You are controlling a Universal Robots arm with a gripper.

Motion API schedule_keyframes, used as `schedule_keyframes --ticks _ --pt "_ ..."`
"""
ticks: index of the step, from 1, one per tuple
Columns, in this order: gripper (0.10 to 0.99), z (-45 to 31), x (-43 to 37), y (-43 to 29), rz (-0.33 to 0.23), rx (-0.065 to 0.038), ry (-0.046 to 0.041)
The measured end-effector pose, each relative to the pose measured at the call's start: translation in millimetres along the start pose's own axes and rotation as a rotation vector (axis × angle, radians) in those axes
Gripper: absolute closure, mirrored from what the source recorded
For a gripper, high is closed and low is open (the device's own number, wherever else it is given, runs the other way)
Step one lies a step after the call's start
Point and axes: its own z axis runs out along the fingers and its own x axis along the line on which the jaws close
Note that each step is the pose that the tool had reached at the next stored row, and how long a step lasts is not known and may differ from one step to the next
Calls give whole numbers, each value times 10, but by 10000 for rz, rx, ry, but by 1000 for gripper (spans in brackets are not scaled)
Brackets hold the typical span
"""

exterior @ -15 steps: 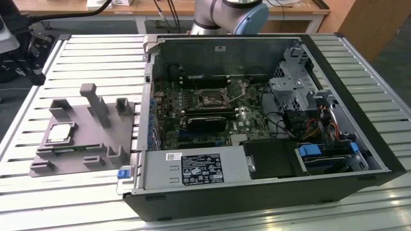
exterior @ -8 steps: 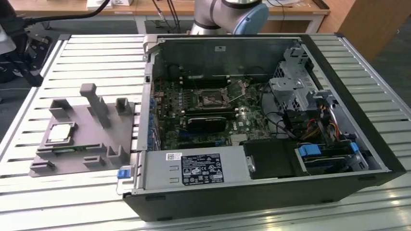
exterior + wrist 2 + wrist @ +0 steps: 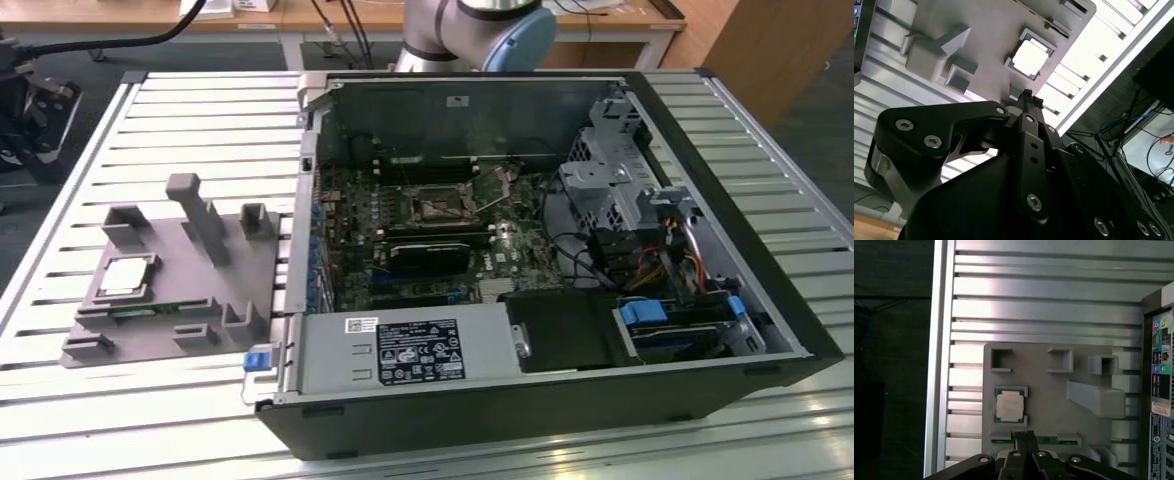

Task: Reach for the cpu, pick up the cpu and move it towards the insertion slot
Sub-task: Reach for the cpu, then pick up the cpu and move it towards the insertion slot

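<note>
**Exterior view.**
- The grey tray [image 3: 171,262] lies on the slatted table [image 3: 200,110], on the exterior view's left of the open computer case [image 3: 707,130].
- The cpu [image 3: 123,275] sits flat in a square recess of the tray, silvery top upward.
- The insertion slot [image 3: 438,207] is on the board inside the case, well apart from the cpu and toward the exterior view's right.
- The arm's base [image 3: 481,30] stands behind the case.

**Second wrist view.**
- The gripper [image 3: 1028,94] hangs above the tray [image 3: 989,30], its fingertips pressed together and carrying nothing.
- The cpu [image 3: 1030,57] lies beyond the tips, near but apart from them.

**First wrist view.**
- The gripper [image 3: 1025,435] has its two fingers closed against each other, empty, over the narrow green circuit strip [image 3: 1056,440] at the tray's edge.
- The cpu [image 3: 1009,406] rests in its recess just past the strip, further onto the tray [image 3: 1054,405].
- It is offset slightly from the finger line, to the side away from the computer case [image 3: 1159,370].
- Being square, it has no long axis, and its edges run parallel to the recess walls.

**Judgement.** The reach is under way and no contact has been made.
</note>
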Motion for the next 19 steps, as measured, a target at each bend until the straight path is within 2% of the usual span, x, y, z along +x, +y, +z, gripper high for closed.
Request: schedule_keyframes --ticks 2,4,7,8,10,11,13,14,15,16,17,19 --pt "980 16 36 0 0 1 0" --pt "973 31 40 -2 -2 -1 -2" --pt "792 61 42 -7 0 0 0" --pt "792 79 42 -8 0 0 0" --pt "678 115 43 -12 0 1 1" --pt "678 134 44 -13 0 1 0" --pt "561 171 44 -15 -1 0 0" --pt "561 188 44 -16 -1 0 0" --pt "502 207 44 -18 -1 0 -1" --pt "502 224 45 -20 -1 0 -1" --pt "439 242 45 -23 -2 0 0" --pt "439 279 47 -30 -1 0 0"
